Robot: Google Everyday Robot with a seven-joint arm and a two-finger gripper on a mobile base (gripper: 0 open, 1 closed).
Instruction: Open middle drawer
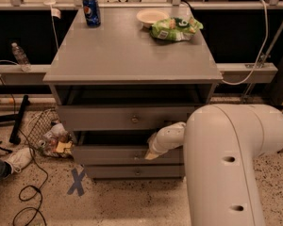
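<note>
The middle drawer [108,154] is the second of three grey fronts in a grey wooden cabinet [132,55] that stands on a speckled floor. A dark gap shows above its top edge, under the taller top drawer [99,118], which has a small round knob at its centre and a dark gap above it too. The slim bottom drawer [108,172] sits just below, with its own small knob.

In the one camera view, the robot's big white arm [226,164] fills the lower right and reaches left across the cabinet. The gripper [152,153] is at the front of the middle drawer, near its centre, just right of the knob. The claw is closed, but whether it has hold of anything cannot be told.

On the cabinet top, a blue soda can [91,11] stands at the back left, with a pale bowl [150,17] and a green bag [175,28] touching it at the back right. On the floor to the left are a wire basket of rubbish [47,136] and a white shoe [16,158]. A blue tape cross [77,181] marks the floor in front.
</note>
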